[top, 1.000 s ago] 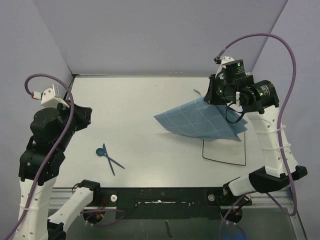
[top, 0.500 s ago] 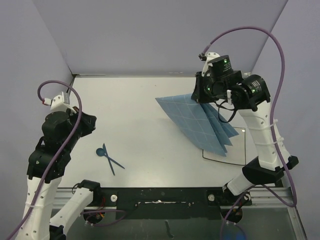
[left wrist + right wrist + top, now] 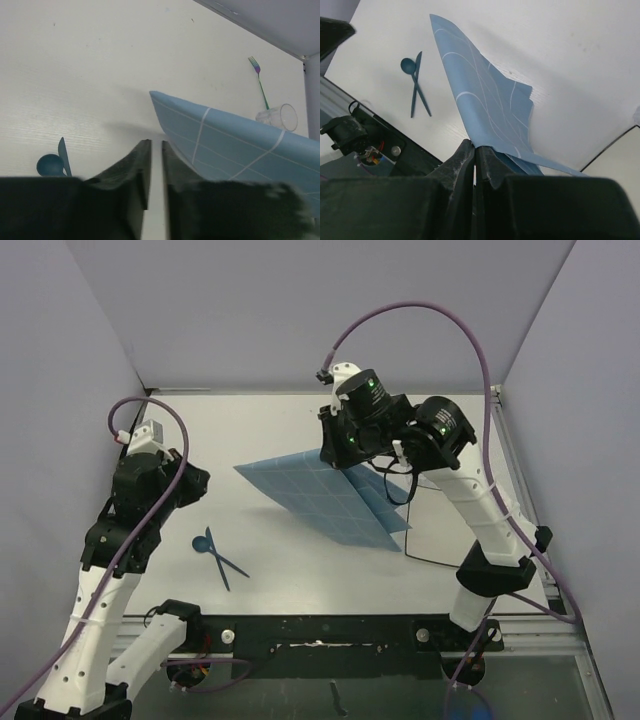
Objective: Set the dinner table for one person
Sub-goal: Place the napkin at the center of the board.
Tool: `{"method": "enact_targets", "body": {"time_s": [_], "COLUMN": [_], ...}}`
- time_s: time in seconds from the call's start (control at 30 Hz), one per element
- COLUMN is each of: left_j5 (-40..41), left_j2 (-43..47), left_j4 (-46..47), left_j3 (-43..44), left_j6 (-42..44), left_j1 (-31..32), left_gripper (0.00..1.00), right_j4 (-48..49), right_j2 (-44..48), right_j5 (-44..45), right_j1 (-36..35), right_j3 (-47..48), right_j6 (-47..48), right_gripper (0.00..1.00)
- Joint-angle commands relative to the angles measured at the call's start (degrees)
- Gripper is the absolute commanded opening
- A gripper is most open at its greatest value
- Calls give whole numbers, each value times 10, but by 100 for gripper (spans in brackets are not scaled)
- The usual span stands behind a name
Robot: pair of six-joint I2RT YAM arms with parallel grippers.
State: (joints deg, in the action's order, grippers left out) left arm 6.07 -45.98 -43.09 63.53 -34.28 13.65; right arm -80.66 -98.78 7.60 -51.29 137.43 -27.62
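The white dinner table fills the top view. My right gripper is shut on the edge of a blue white-gridded cloth mat and holds it up over the table's middle, its lower end trailing to the right. The mat also shows in the right wrist view, pinched at my right gripper. My left gripper is shut and empty above the table's left side, left of the mat; its jaws hold nothing.
A blue spoon and a blue knife lie crossed at the near left. A purple fork and a clear glass sit behind the mat. A black outline marks the table at near right. A black rail runs along the near edge.
My right gripper has carried the mat from the far right leftward to the table's middle. My left arm has moved inward, toward the mat.
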Motion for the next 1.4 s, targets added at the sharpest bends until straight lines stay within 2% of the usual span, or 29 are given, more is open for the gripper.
{"method": "enact_targets", "body": {"time_s": [0.0,0.17,0.2,0.47,0.7,0.73,0.8,0.93,1.07,1.2,1.37], "left_j5": [-22,-44,-47,-53,-110,-114,-114,-102,-105,-42,-7], "left_j2": [-6,-5,-4,-3,26,26,21,-11,-28,-44,-165], "left_j4": [71,106,110,131,246,252,244,157,93,-79,-257], "left_j3": [-39,-89,-95,-117,-199,-210,-208,-146,-79,18,203], "left_j6": [-6,-18,-21,-24,-32,-41,-66,-110,-154,-224,-205], "left_j1": [-2,-1,-1,-1,-3,-2,-2,-3,-8,-23,-35], "left_gripper": [24,93,97,97,96,92,72,53,56,54,54], "right_j4": [37,38,38,48,41,39,37,44,50,48,52], "right_j2": [5,9,11,25,32,34,38,47,50,53,58], "right_j5": [27,39,40,46,53,56,61,65,66,71,78], "right_j1": [-37,-54,-55,-58,-65,-66,-67,-69,-72,-77,-79], "right_j3": [60,55,53,27,27,26,22,6,-5,-7,-8], "right_j6": [-12,-16,-15,-18,-22,-23,-25,-29,-31,-33,-36], "right_gripper": [0,0,0,0,0,0,0,0,0,0,0]}}
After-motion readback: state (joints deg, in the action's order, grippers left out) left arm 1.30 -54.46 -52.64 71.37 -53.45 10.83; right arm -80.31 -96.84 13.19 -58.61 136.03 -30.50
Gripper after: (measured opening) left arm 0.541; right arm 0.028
